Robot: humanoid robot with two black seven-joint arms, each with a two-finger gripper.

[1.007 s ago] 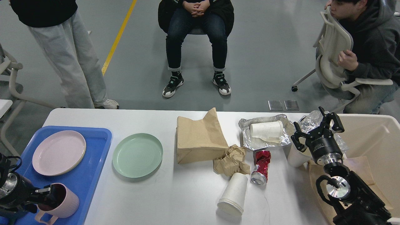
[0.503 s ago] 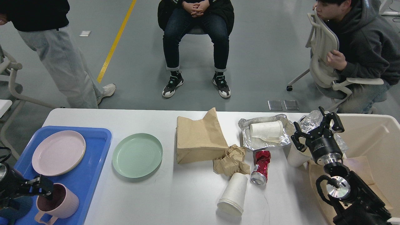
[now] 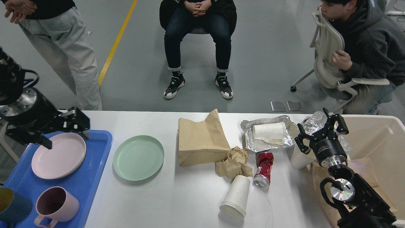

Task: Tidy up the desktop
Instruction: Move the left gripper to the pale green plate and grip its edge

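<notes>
1. Broadly, the large white rectangular desktop point(image 3: 190, 196) fills the lower half of the head view, its far edge running across the middle from nine to three o'clock.
2. At three to five o'clock, the beige plastic bin point(image 3: 376, 139) stands at the desktop's right end, with the right arm rising in front of it.
3. At eight o'clock, the blue plastic tray point(image 3: 95, 164) lies on the left end and carries a pale pink round plate point(image 3: 58, 155) and a pink ribbed mug point(image 3: 55, 209).
4. Near the centre, the crumpled brown paper bag point(image 3: 202, 139) lies flat, a wad of brown paper point(image 3: 234, 163) touching its five o'clock corner.
5. Just beside the tray, toward the centre, sits the mint green round plate point(image 3: 138, 157).
6. At two o'clock from the bag, a crinkled foil sheet point(image 3: 264, 144) holds a white paper cup point(image 3: 269, 130) on its side.
7. At six o'clock, a second white paper cup point(image 3: 235, 196) lies tipped over, close to a crushed red drink can point(image 3: 263, 169).
8. The left gripper point(image 3: 65, 128) hovers over the tray's far edge, jaws released and holding nothing.
9. The right gripper point(image 3: 319, 128) sits at the bin's far-left corner, fingers spread and empty.
</notes>
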